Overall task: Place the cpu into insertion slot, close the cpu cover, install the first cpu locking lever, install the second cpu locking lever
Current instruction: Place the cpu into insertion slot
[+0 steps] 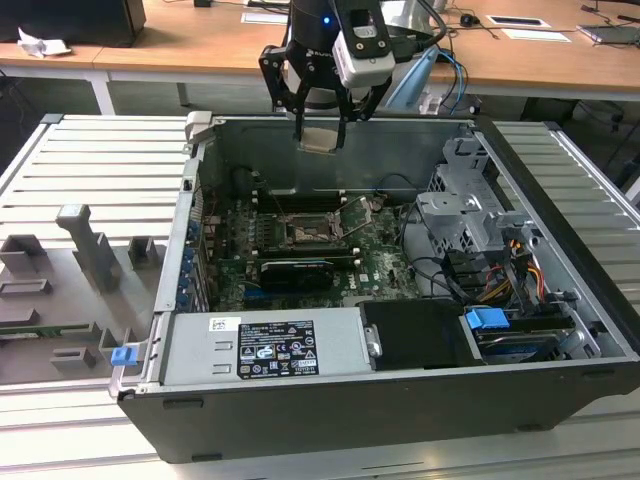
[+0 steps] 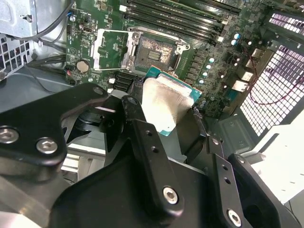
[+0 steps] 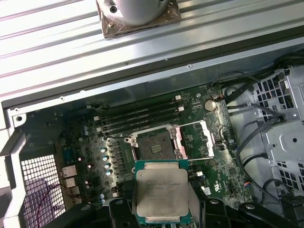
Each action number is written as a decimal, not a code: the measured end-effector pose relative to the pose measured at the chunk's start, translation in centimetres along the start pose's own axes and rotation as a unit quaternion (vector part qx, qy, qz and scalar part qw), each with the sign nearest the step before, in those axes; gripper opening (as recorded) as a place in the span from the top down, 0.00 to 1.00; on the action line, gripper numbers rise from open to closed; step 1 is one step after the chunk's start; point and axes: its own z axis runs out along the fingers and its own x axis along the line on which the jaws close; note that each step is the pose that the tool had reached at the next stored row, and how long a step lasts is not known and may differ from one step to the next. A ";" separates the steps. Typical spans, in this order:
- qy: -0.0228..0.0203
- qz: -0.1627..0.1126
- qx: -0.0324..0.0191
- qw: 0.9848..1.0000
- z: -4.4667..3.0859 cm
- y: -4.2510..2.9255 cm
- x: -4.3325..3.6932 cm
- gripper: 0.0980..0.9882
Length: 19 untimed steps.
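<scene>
My gripper (image 1: 320,128) hangs above the open computer case, over its board, shut on the cpu (image 1: 320,139). In both wrist views the cpu (image 3: 161,187) (image 2: 167,99) is a pale silver square on a green base, clamped by its edges between the black fingers (image 2: 137,128). Below, on the green board, the insertion slot (image 3: 153,145) (image 2: 154,51) (image 1: 305,232) lies uncovered, a dark square with a silver rim. The cpu cover (image 3: 199,137) (image 2: 110,50) (image 1: 358,213) stands swung open beside the slot. The cpu is well above the slot, apart from it.
Long black memory slots (image 3: 137,114) run along the slot's far side. A grey drive cage (image 1: 470,215) with cables fills the exterior view's right of the case. A power supply (image 1: 265,345) sits at the front. A grey fixture plate (image 1: 70,270) lies outside on the exterior view's left.
</scene>
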 end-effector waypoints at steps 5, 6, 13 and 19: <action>-0.001 0.014 0.000 1.000 0.01 0.00 0.00 0.52; -0.002 0.019 0.000 1.000 0.01 0.00 0.00 0.52; -0.005 0.060 -0.001 0.998 0.04 0.00 0.00 0.52; -0.006 0.068 -0.001 0.998 0.15 -0.01 0.00 0.52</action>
